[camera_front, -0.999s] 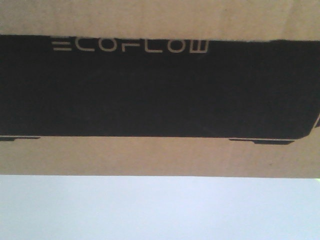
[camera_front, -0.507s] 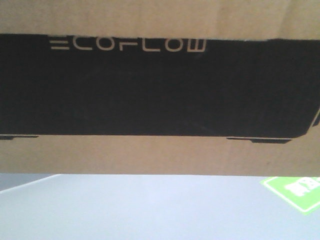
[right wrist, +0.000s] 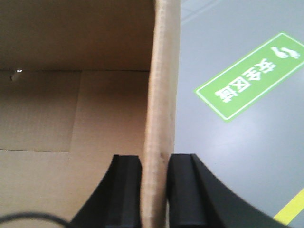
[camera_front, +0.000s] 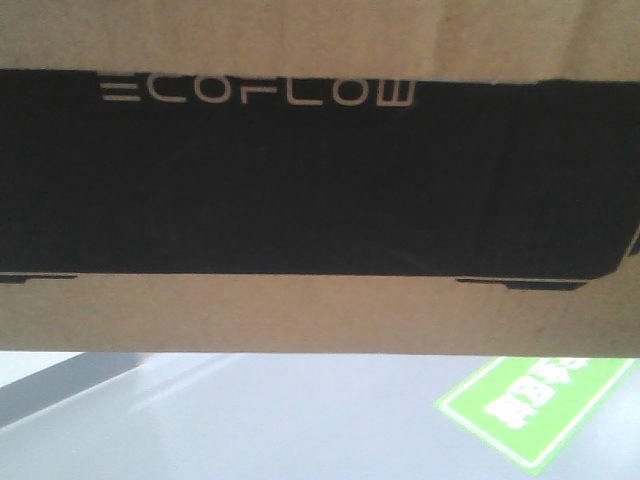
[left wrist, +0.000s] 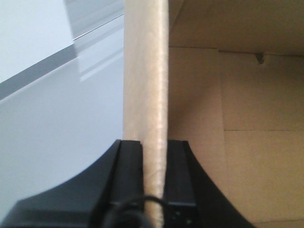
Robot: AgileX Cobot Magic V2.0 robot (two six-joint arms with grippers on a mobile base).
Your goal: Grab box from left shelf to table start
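Mid-carry, to judge by the views: off the left shelf already, not yet set down on the bench. Held clear of the ground between both arms, the box (camera_front: 320,310), filling the upper part of the front view with its black panel and pale ECOFLOW lettering (camera_front: 258,92), brown card above and below.

Left tool (left wrist: 154,147): closed down to the thickness of one box wall, one black jaw outside and one inside, pinching the card edge-on. Right tool (right wrist: 155,159): nipped likewise onto the opposite wall, jaws either side of it. (Open-topped, seemingly, with the bare card inside plain in both wrist views.)

Next, in all likelihood: carrying on toward the bench with both pinches level and equally firm, so as not to twist or tear the thin walls, then lowering only once a white bench top shows beneath the box. Worth minding: a wall slipping out of a pinch, or the box sagging between the two grips.

Beneath the box, neither bench nor shelf in view, only glossy grey floor (camera_front: 250,420). Below the box's right end, a green floor sign (camera_front: 530,410) with white characters, too blurred to read. Further out from that end, in the right wrist view, a yellow line (right wrist: 292,211). Below the box's left end, a darker grey strip (camera_front: 60,385) beside a paler patch. Bright, even light, with a soft sheen on the floor.
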